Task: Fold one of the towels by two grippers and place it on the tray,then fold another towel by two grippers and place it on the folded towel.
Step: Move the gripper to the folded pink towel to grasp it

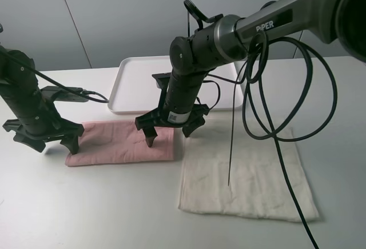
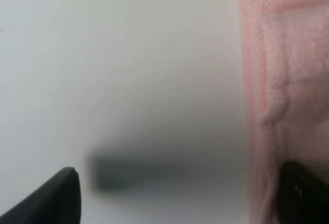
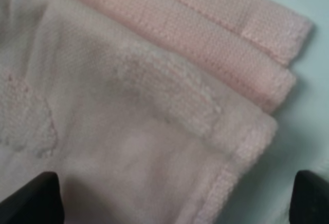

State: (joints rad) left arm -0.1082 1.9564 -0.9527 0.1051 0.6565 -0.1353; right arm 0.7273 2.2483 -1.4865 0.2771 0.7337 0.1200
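A pink towel [image 1: 123, 142] lies folded into a long strip on the table. My left gripper [image 1: 50, 140] is open and straddles its left end, one fingertip [image 2: 303, 193] on the pink towel [image 2: 288, 80], the other on bare table. My right gripper [image 1: 170, 133] is open over the strip's right end, where stacked pink layers [image 3: 154, 106] show. A white towel [image 1: 246, 172] lies flat to the right. The white tray [image 1: 137, 83] stands behind, empty.
Black cables [image 1: 286, 89] loop from the right arm down over the white towel. A cable [image 1: 86, 95] runs from the left arm toward the tray. The table's front [image 1: 86, 209] is bare grey surface.
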